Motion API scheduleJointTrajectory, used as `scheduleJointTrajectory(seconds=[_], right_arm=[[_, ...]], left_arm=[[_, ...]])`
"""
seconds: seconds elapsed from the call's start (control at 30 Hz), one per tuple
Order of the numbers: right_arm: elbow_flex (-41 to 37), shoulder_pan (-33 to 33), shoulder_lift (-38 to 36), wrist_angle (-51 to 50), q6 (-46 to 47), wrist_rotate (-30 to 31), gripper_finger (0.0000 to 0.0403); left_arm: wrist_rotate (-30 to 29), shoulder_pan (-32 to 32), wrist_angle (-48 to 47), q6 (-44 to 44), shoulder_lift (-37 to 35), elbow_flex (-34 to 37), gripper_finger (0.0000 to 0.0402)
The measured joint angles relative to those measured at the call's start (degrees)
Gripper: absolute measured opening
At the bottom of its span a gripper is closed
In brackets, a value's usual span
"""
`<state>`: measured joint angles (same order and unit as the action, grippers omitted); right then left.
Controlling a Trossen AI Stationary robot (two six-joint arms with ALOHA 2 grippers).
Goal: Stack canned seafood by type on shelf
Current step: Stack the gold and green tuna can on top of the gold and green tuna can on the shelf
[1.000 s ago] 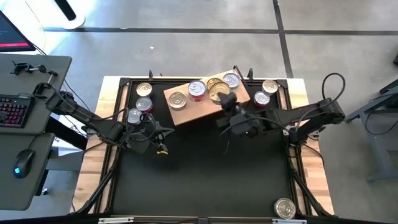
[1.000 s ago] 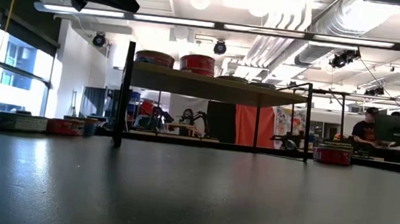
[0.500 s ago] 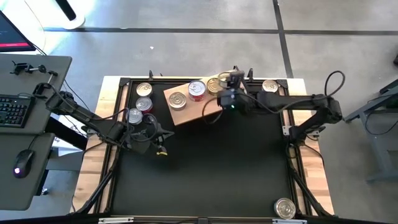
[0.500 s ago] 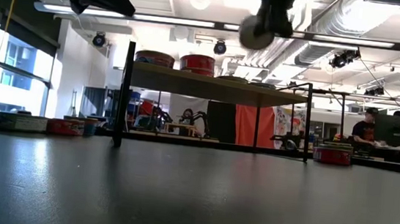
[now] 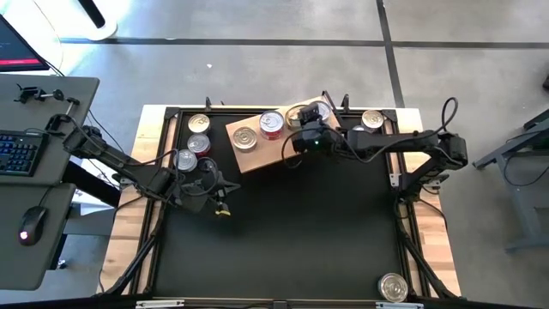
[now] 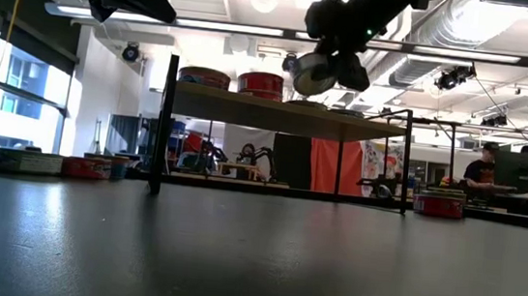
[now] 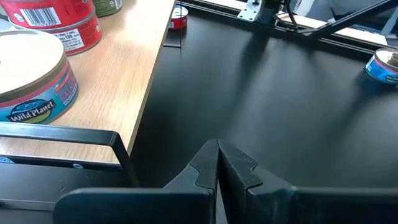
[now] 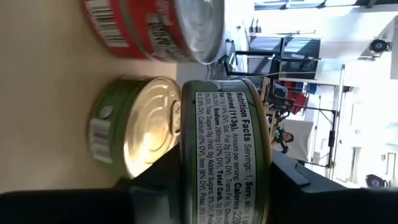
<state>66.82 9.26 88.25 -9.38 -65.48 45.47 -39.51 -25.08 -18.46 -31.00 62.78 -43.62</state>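
Right gripper over the shelf with a green tin held on edge

Your right gripper (image 5: 302,140) sits above the wooden shelf (image 5: 257,156), part-open with its fingers clamped on a green-labelled tin (image 8: 225,152) — the tin is turned on its side, label facing the wrist camera. Just beside it on the shelf lies a second green tin (image 8: 134,124) with a gold lid, and next to that a red tin (image 8: 161,28). Your left gripper (image 5: 220,199) is fully closed and empty, high over the black table (image 5: 283,232), near more tins (image 5: 196,137) at the table's left edge.
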Motion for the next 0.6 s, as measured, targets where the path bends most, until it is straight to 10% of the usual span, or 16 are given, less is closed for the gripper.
scheduleJointTrajectory(seconds=[0.6], right_arm=[[-0.19,4.63,0.00,0.60,4.62,-11.80,0.0138]], left_arm=[[2.03,-0.07,-0.26,0.10,0.00,0.00,0.0000]])
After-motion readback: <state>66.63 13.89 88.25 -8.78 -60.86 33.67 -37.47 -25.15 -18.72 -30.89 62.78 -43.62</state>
